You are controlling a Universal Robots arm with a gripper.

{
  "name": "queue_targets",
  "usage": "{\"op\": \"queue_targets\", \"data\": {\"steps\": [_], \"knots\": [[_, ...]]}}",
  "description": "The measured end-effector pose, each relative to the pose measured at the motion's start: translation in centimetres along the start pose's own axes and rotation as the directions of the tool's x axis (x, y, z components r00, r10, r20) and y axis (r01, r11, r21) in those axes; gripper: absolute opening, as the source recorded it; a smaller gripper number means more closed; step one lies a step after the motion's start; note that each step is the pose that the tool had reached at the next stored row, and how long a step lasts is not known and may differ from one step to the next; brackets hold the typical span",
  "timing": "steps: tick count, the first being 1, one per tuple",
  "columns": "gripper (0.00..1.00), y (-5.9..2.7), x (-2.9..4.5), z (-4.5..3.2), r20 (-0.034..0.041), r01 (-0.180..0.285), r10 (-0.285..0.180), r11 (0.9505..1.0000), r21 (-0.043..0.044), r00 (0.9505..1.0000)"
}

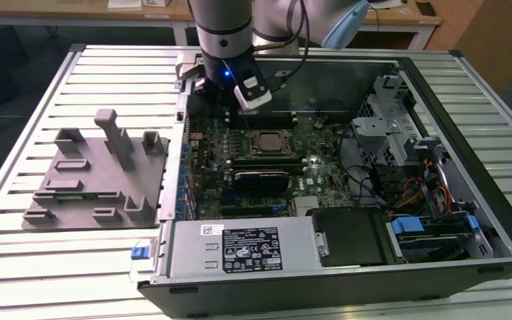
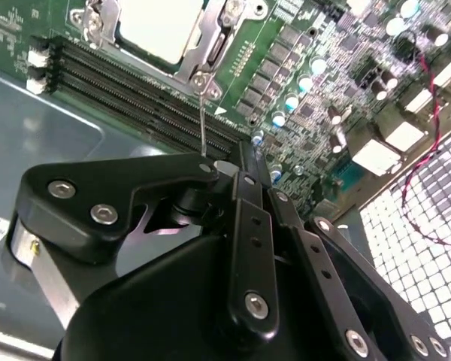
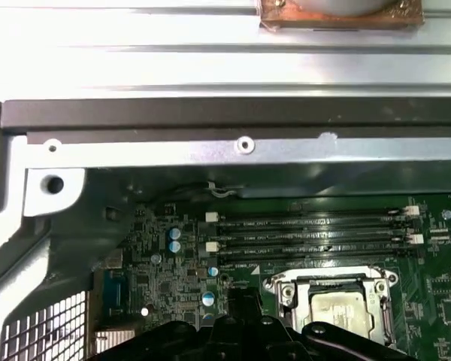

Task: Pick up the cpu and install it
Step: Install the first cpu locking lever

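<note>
The cpu [image 1: 269, 141] is a small silvery square lying in the motherboard socket inside the open computer case, with the socket's metal frame around it. It also appears in both wrist views [image 2: 154, 26] [image 3: 338, 310]. My gripper [image 1: 241, 110] hangs over the board just behind the socket, close to the memory slots. In both wrist views its black fingers [image 2: 237, 162] [image 3: 240, 304] stand together, shut, and hold no chip. A thin wire socket lever [image 2: 202, 113] rises from the socket's corner to the fingertips. Whether it is pinched cannot be made out.
A grey tray [image 1: 96, 173] with raised fixtures lies on the slatted table at the exterior view's left. Inside the case [image 1: 469, 133] are memory slots [image 3: 316, 233], a silver power supply [image 1: 238, 250], a drive cage [image 1: 389, 120] and loose cables [image 1: 407, 193].
</note>
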State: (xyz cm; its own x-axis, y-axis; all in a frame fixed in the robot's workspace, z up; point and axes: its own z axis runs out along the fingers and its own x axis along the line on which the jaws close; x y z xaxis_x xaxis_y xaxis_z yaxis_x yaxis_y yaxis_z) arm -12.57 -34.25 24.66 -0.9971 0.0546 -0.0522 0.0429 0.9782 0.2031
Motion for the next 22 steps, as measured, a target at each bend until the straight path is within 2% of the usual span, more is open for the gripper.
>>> {"op": "queue_targets", "data": {"steps": [4, 6, 14, 22], "knots": [[0.11, 0.01, 0.0, -0.02, -0.002, 0.0, 0.0, 0.9993, -0.0363, 1.0], [0.11, 0.01, 0.0, -0.02, -0.0028, 0.001, -0.001, 0.9989, -0.0461, 1.0], [0.11, 0.02, -0.26, -0.01, -0.0048, 0.007, -0.008, 0.9986, -0.0531, 1.0], [0.11, 0.06, -1.31, 0.06, -0.0049, 0.008, -0.008, 0.9986, -0.0532, 1.0]]}}
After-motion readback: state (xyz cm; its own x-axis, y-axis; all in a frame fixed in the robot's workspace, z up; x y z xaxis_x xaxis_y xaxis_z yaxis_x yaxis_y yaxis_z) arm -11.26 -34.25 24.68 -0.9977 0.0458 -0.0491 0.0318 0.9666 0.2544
